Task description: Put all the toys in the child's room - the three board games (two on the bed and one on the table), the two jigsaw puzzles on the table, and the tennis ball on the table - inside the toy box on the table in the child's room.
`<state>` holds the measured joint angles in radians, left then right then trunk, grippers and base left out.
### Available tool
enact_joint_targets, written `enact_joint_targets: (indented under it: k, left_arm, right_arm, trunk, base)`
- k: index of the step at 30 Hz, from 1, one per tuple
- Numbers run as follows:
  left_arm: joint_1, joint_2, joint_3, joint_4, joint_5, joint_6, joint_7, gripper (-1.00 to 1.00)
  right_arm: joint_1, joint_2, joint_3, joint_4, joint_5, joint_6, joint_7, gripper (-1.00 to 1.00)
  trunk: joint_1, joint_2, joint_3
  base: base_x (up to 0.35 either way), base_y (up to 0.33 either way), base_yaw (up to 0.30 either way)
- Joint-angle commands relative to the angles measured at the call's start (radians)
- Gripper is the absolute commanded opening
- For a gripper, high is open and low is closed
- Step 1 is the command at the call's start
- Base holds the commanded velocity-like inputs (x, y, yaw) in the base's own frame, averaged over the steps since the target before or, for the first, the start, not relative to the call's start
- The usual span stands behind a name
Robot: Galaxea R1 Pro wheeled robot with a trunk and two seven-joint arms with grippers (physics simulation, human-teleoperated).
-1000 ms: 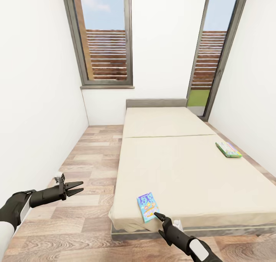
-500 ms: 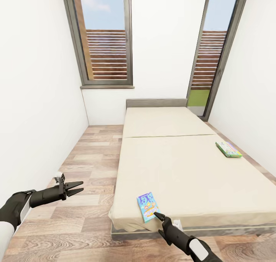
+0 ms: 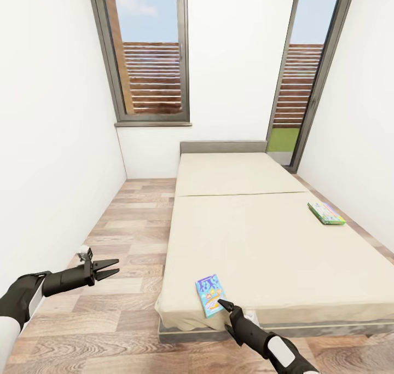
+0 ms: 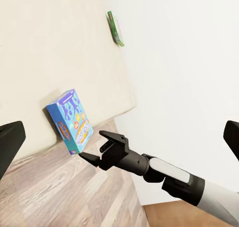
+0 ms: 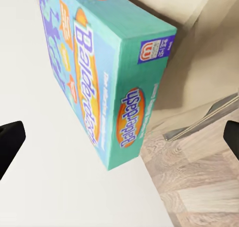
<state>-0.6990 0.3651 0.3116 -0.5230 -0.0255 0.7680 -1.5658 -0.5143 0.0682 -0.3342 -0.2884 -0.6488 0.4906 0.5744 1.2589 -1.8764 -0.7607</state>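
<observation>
Illumination bright and even, daylight entering through two windows (image 3: 153,51) at upper frame. White walls (image 3: 49,144) near overexposed; shadows soft and faint beneath the bed (image 3: 262,237) edge. Rendering sharp, no blur or glare. Wide-angle distortion splays verticals outward toward frame edges.

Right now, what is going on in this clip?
The robot stands at the foot of the bed. Its right gripper is open at the near edge of the blue board game, which lies at the mattress's near edge; the jaws have not closed on it. The left gripper hangs open and empty over the wood floor. The green board game lies near the bed's right edge, untouched.
</observation>
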Motion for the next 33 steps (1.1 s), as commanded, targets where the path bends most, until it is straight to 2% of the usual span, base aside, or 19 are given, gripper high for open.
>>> enact_joint_targets:
  k: [1,7,15,24,31,33]
  left_arm:
    - [-0.001,0.000,0.001,0.000,-0.003,0.011,-0.005,1.00]
    - [-0.001,0.000,0.001,0.000,-0.002,0.010,-0.005,1.00]
    - [-0.001,0.000,0.001,0.000,-0.002,0.010,-0.005,1.00]
    - [-0.001,0.000,0.001,0.000,-0.002,0.011,-0.005,1.00]
    - [-0.001,0.000,0.001,0.000,-0.002,0.011,-0.005,1.00]
    - [-0.001,0.000,0.000,0.000,-0.002,0.011,-0.005,1.00]
  right_arm:
    - [-0.007,0.000,-0.005,-0.001,-0.004,0.008,-0.001,1.00]
    - [-0.022,0.000,-0.004,0.000,-0.003,0.008,-0.001,1.00]
    - [-0.027,-0.001,-0.003,0.000,-0.002,0.006,-0.001,1.00]
    - [-0.028,0.000,-0.003,0.000,-0.002,-0.033,-0.001,1.00]
    - [-0.029,0.001,-0.003,0.000,-0.002,-0.036,-0.001,1.00]
    - [-0.030,0.001,-0.003,0.000,-0.002,-0.036,-0.001,1.00]
  trunk:
    - [0.000,0.000,-0.001]
    - [0.000,0.000,-0.001]
    - [0.031,-0.056,-0.026]
    - [0.031,-0.056,-0.026]
    - [0.057,-0.105,-0.048]
    - [0.057,-0.105,-0.048]
  base:
    - [0.000,0.000,0.000]
    - [0.000,0.000,0.000]
    - [0.000,0.000,0.000]
    - [0.000,0.000,0.000]
    - [0.000,0.000,0.000]
    - [0.000,0.000,0.000]
